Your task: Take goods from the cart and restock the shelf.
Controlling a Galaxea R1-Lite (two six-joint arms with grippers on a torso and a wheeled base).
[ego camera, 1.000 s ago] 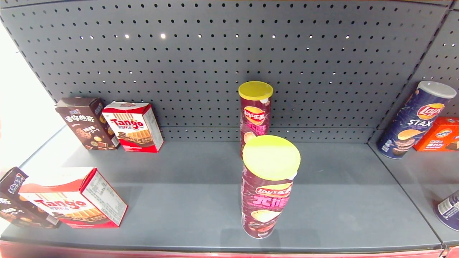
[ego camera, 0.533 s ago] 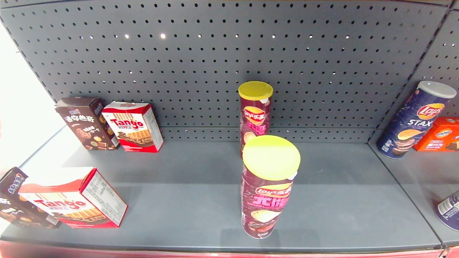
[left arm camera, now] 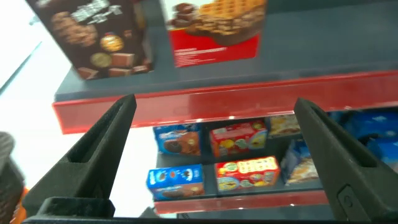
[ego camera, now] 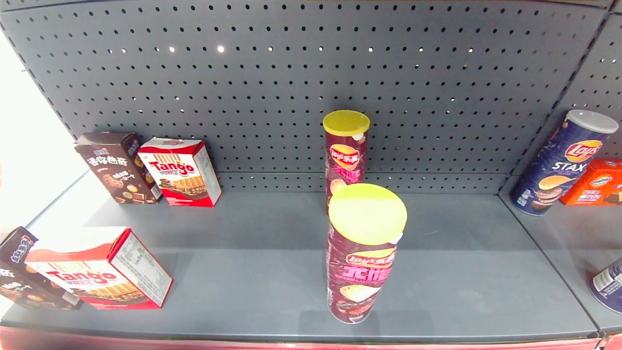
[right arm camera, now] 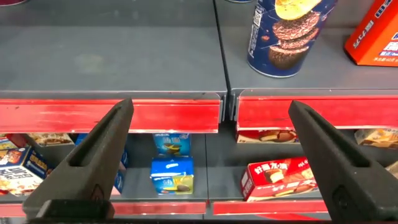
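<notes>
Hanging low before the shelf [ego camera: 243, 272], both claws are gaping wide, fingers far apart, gripping and touching nothing. The left claw [left arm camera: 214, 104] is facing the red strip [left arm camera: 249, 99] along the shelf's front edge, just under the cookie box [left arm camera: 93, 37] and wafer box [left arm camera: 214, 31] at the left end. The right claw [right arm camera: 210, 107] is facing the same strip near the seam between bays, with the blue can [right arm camera: 283, 37] standing just past that seam. So the shelf board is lying ahead of and above both claws.

Two goods are already sitting on it: the front can [ego camera: 362, 272] is standing upright near the edge, and the back can [ego camera: 346, 150] is standing directly behind it against the pegboard, their long axes running vertical. Bare board is stretching on either side of them. With both claws empty, I am judging the coming move to be a trip to the cart for another item. The right claw is sitting nearer the bare stretch right of the cans.
</notes>
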